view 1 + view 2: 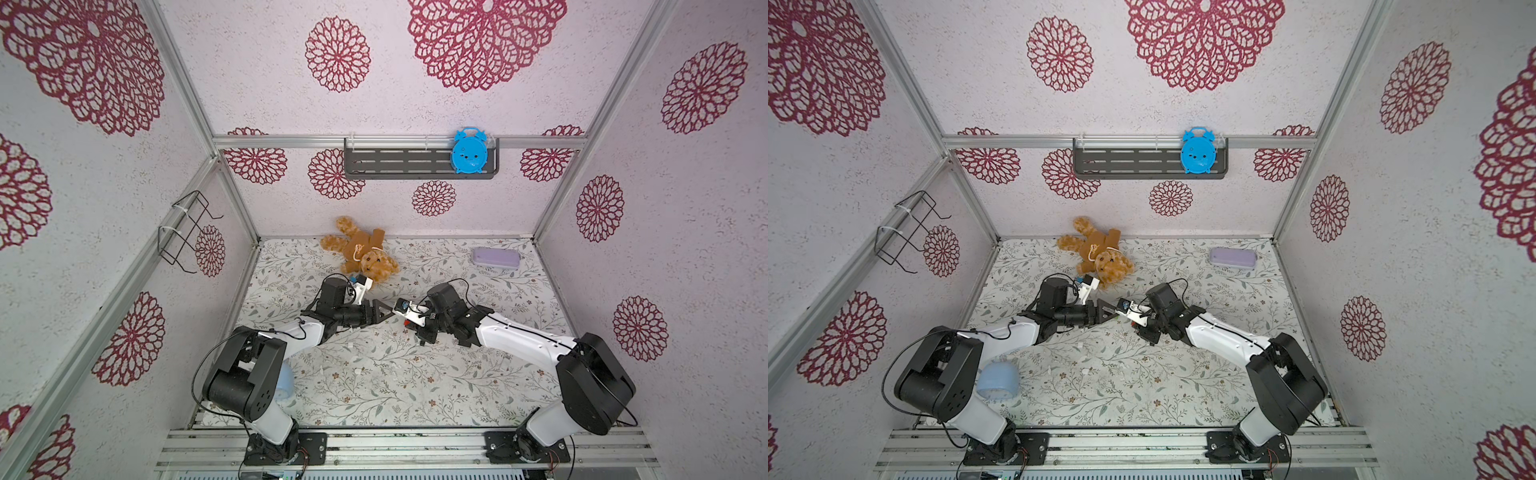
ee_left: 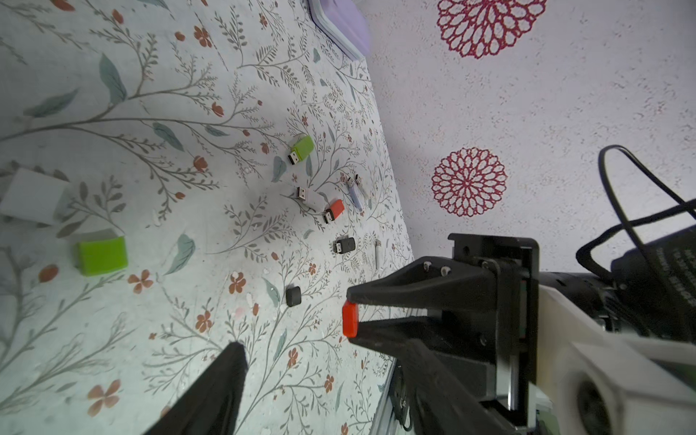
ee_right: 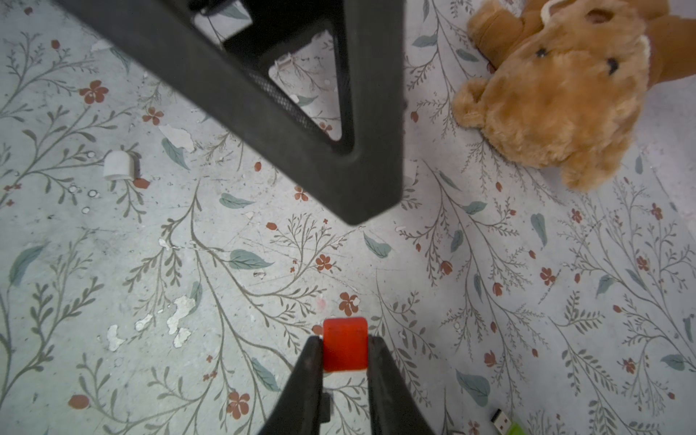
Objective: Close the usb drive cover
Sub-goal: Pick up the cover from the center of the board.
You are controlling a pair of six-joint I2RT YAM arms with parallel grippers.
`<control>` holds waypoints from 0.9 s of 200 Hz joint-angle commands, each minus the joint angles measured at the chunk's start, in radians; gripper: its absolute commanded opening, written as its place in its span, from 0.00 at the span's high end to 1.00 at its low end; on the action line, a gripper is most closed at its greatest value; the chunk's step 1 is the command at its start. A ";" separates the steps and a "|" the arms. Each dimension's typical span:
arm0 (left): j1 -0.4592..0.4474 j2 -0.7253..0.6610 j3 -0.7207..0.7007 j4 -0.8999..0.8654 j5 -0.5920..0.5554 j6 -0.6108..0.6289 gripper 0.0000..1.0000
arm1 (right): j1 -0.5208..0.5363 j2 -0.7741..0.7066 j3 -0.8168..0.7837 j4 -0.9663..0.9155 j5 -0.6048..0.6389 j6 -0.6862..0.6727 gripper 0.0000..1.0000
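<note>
Small red plastic USB cap sitting pinched between the right gripper fingers, off its drive. Red USB drive lying flat on the floral mat, metal plug exposed, just beside a white uncapped drive. Green drive and black drive lying near them, plugs bare too. Pale blue drive lying close by. Loose green cap, black cap and white cap lying apart from the drives.
</note>
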 commanded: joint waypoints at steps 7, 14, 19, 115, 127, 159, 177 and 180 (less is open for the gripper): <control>-0.030 0.049 0.043 0.065 0.054 -0.028 0.35 | 0.003 -0.047 -0.008 0.067 -0.020 0.014 0.76; -0.035 0.059 0.051 0.071 0.059 -0.031 0.36 | 0.003 -0.049 -0.009 0.072 -0.019 0.018 0.76; -0.038 0.067 0.057 0.074 0.062 -0.035 0.37 | 0.003 -0.050 -0.011 0.075 -0.017 0.019 0.76; -0.068 0.128 0.087 0.093 0.097 -0.060 0.59 | 0.003 -0.070 -0.044 0.140 0.009 0.045 0.77; -0.067 0.131 0.091 0.092 0.104 -0.062 0.60 | 0.003 -0.077 -0.054 0.156 0.010 0.046 0.77; -0.070 0.133 0.099 0.093 0.133 -0.061 0.60 | 0.003 -0.084 -0.064 0.184 0.019 0.057 0.77; -0.071 0.140 0.105 0.094 0.148 -0.059 0.62 | 0.003 -0.078 -0.064 0.191 0.018 0.062 0.77; -0.070 0.141 0.106 0.094 0.150 -0.060 0.62 | 0.003 -0.078 -0.063 0.192 0.018 0.063 0.77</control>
